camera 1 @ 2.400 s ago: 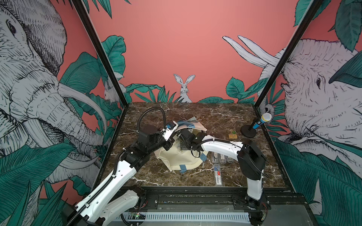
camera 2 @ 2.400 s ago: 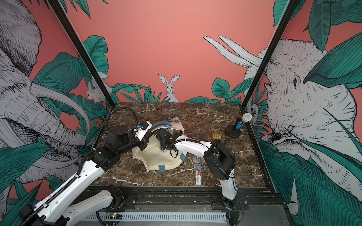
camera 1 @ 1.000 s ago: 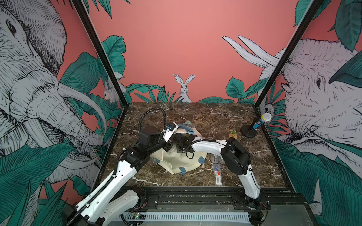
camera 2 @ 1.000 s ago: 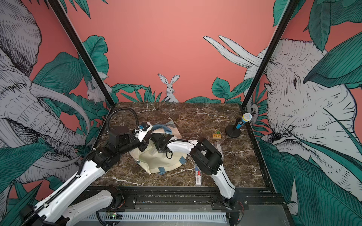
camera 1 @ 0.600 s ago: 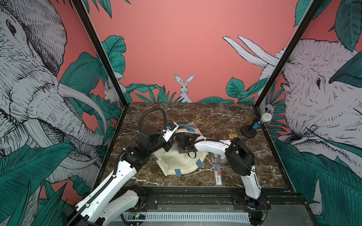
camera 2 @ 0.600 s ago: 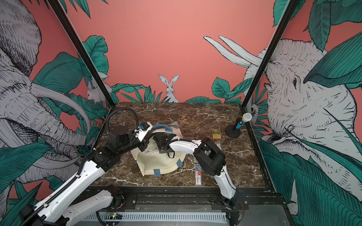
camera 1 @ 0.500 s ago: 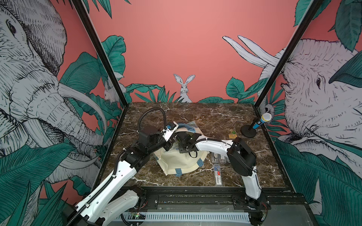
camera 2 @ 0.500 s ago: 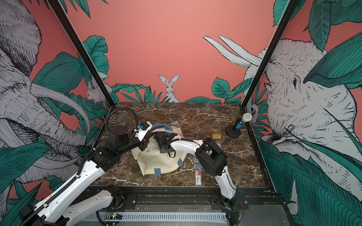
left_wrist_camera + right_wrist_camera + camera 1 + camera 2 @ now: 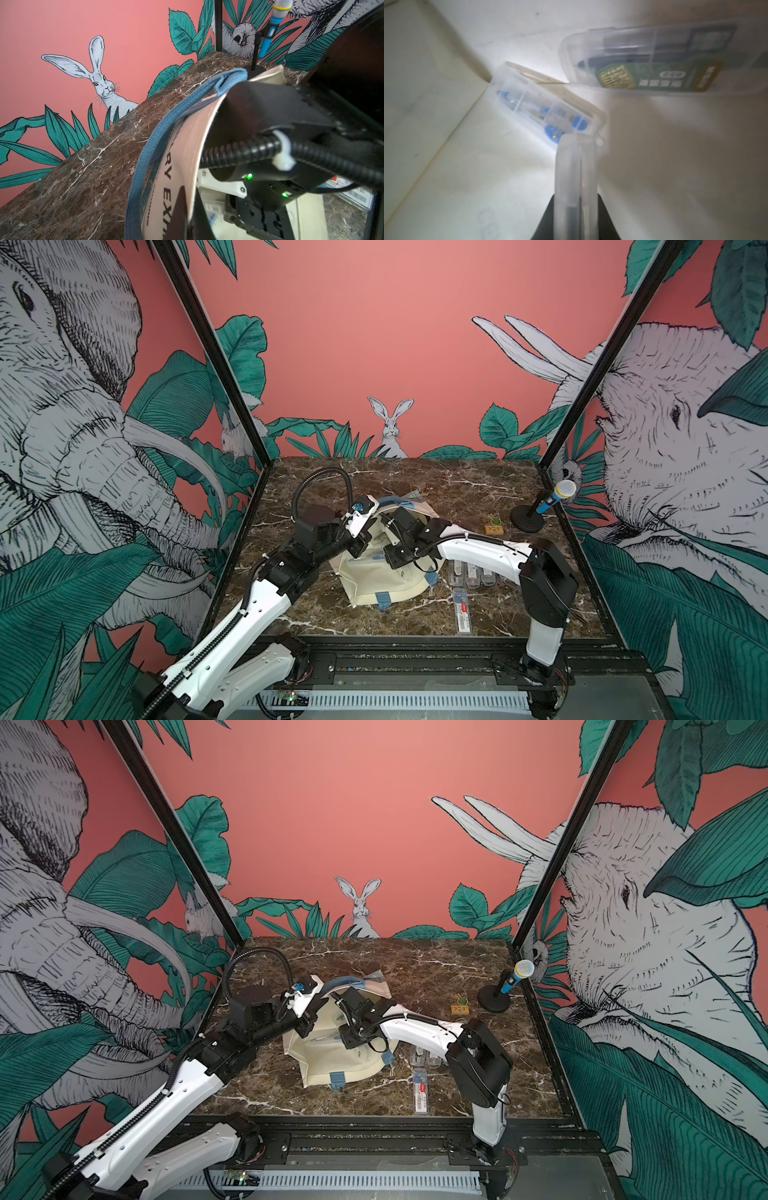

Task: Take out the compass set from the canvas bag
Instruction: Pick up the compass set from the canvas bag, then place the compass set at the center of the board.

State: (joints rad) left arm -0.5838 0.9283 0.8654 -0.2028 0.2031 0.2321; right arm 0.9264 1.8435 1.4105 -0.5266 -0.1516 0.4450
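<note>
The cream canvas bag point(image 9: 386, 585) point(image 9: 332, 1060) lies in the middle of the marble table, its mouth open upward. My left gripper point(image 9: 362, 537) point(image 9: 192, 207) is shut on the bag's upper rim point(image 9: 187, 158) and holds the mouth up beside the blue strap point(image 9: 145, 155). My right gripper point(image 9: 390, 561) point(image 9: 576, 207) reaches inside the bag, shut on a clear plastic compass set case point(image 9: 575, 166) seen edge-on. Two more cases lie on the bag's floor: one with blue parts point(image 9: 542, 112) and one with a green label point(image 9: 664, 68).
Clear cases point(image 9: 469, 572) lie on the table just right of the bag, and one with a red label point(image 9: 463, 612) lies nearer the front edge. A small wooden block point(image 9: 494, 526) and a microphone on a stand point(image 9: 552, 499) sit at the back right.
The right gripper's jaws have narrowed onto the clear case inside the bag, and the right arm's elbow has swung to the right. The left gripper keeps hold of the rim.
</note>
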